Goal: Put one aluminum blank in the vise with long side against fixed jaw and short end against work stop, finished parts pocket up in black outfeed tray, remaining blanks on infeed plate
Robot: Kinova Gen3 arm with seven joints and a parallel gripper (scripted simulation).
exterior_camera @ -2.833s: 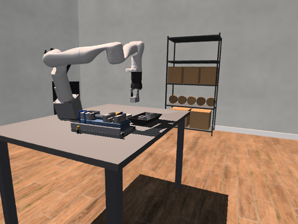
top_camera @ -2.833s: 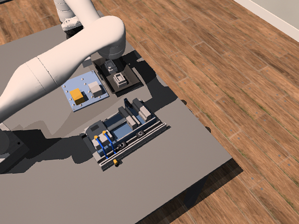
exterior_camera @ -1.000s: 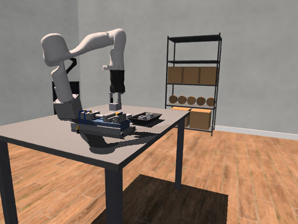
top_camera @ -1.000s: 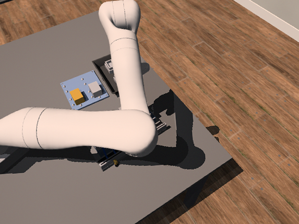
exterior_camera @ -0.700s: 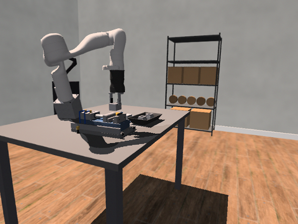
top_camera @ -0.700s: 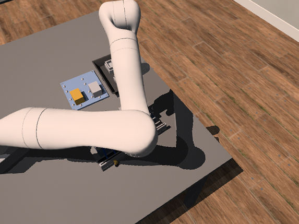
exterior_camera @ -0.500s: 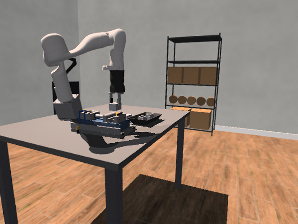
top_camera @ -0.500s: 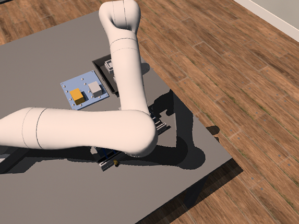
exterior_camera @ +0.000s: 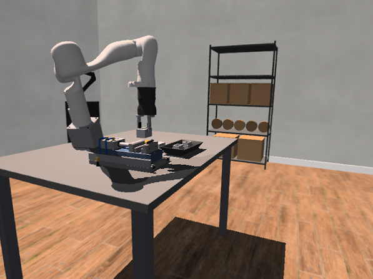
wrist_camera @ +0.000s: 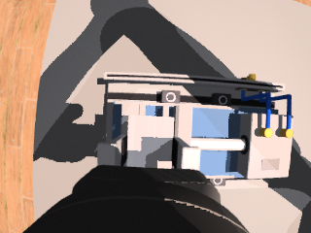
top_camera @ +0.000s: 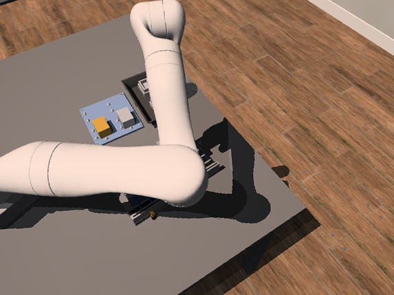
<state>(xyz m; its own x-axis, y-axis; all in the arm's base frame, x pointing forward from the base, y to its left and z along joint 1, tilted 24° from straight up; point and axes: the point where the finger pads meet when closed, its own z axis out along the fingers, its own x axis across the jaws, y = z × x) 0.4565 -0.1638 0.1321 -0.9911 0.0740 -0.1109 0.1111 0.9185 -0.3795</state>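
Observation:
My gripper (exterior_camera: 144, 128) (wrist_camera: 150, 147) is shut on a plain gray block (exterior_camera: 142, 133) (wrist_camera: 151, 126). It holds the block above the vise (exterior_camera: 126, 157) (wrist_camera: 209, 121), with a gap below in the exterior view. In the wrist view the block covers much of the space between the jaws; the bars and work stop are not clearly seen. On the blue infeed plate (top_camera: 97, 110) lie a yellow brass block (top_camera: 101, 127) and a gray block (top_camera: 125, 116). The black outfeed tray (exterior_camera: 170, 150) holds two finished parts, one (top_camera: 143, 87) (exterior_camera: 178, 146) beside the other (exterior_camera: 187, 142); the arm partly hides them in the top view.
The vise's hose-side block (wrist_camera: 267, 150) carries blue hoses with yellow fittings. The fixed jaw (exterior_camera: 150, 147) is at the opposite end. The tray stands beside the infeed plate, near the table edge. The arm hides most of the vise in the top view. A shelf rack (exterior_camera: 241, 106) stands beyond the table.

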